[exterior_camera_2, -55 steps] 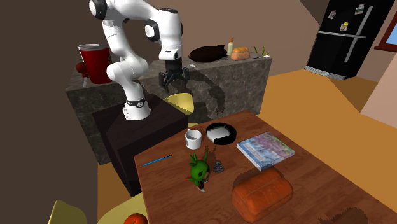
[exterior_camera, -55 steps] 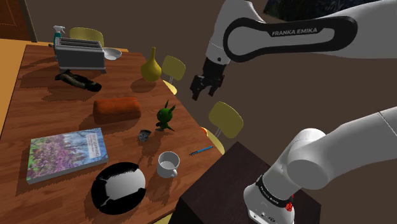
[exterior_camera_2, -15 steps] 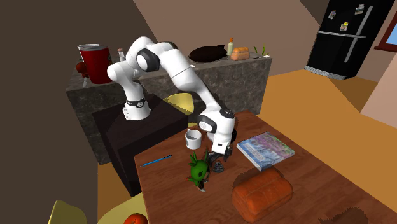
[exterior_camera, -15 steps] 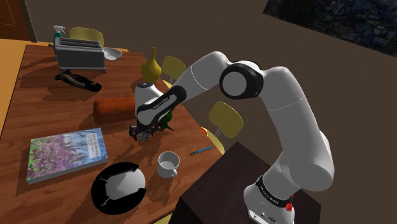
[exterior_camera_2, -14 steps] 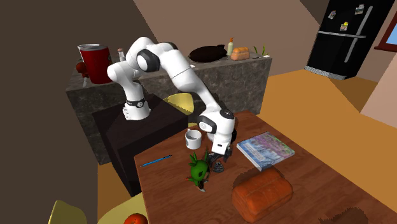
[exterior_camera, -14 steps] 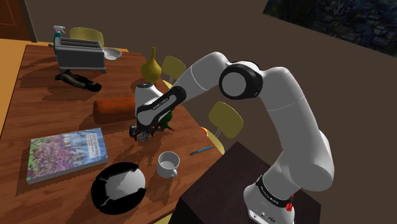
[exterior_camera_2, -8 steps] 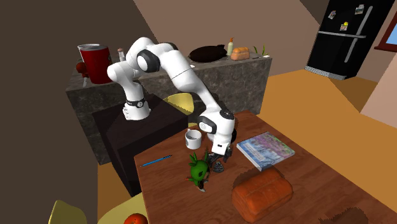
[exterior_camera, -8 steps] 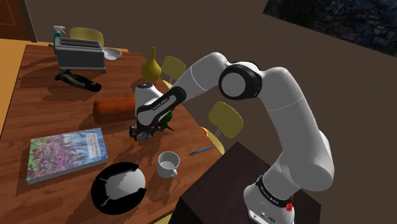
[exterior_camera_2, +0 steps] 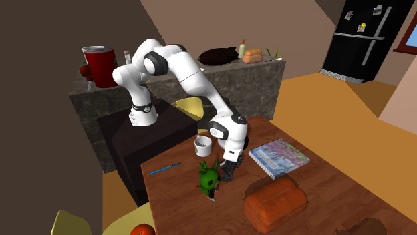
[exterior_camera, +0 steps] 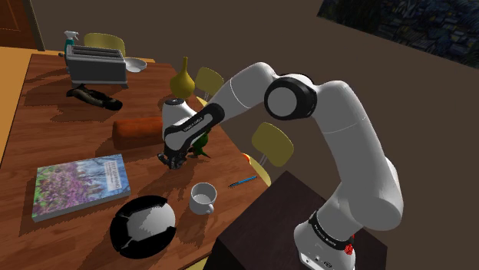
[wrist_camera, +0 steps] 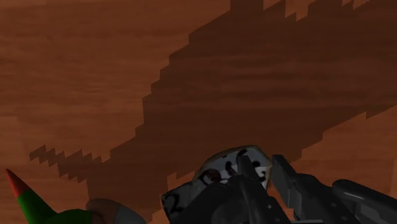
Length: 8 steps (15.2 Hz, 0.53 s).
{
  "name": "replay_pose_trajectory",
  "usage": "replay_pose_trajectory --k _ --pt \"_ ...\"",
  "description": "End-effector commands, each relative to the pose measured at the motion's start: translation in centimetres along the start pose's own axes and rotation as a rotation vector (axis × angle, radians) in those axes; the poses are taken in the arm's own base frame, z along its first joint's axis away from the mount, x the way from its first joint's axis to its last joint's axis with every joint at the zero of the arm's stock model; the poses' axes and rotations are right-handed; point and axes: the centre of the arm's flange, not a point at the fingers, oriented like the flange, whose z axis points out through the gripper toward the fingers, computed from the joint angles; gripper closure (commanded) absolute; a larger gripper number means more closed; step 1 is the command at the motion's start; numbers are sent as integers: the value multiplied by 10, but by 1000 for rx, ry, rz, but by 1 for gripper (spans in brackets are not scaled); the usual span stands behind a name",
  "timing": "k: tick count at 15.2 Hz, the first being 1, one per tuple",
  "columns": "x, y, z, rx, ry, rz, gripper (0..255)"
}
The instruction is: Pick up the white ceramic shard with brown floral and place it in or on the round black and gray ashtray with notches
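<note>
White rounded arm [exterior_camera: 349,138] with dark joints, lettered forearm band, all-black pincer [exterior_camera: 170,159].

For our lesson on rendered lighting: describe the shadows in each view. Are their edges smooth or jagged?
Wrist view: a dark shadow with jagged, stair-stepped edges crosses the brown wooden tabletop, reaching down to the white dark-patterned shard. Shoulder view: the yellow gourd-shaped vase throws a shadow toward that view's left. Second exterior view: a shadow lies beside the orange-brown loaf.

I work over a brown wooden table [exterior_camera: 46,130] with yellow chairs [exterior_camera: 272,142] along one edge. Beyond it stands a dark stone counter [exterior_camera_2: 254,80], and far right a black fridge [exterior_camera_2: 354,40] on an orange floor [exterior_camera_2: 321,100], among brown walls
</note>
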Motion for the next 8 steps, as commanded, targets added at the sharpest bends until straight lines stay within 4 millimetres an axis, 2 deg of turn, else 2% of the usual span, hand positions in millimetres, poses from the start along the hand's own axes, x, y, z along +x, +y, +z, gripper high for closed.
replay_pose_trajectory --k 1,3,8 --pt "-2 2 4 -5 -8 1 255" --pt "-2 3 6 -5 -8 1 255" --pt "-3 4 -21 -5 -8 1 255"
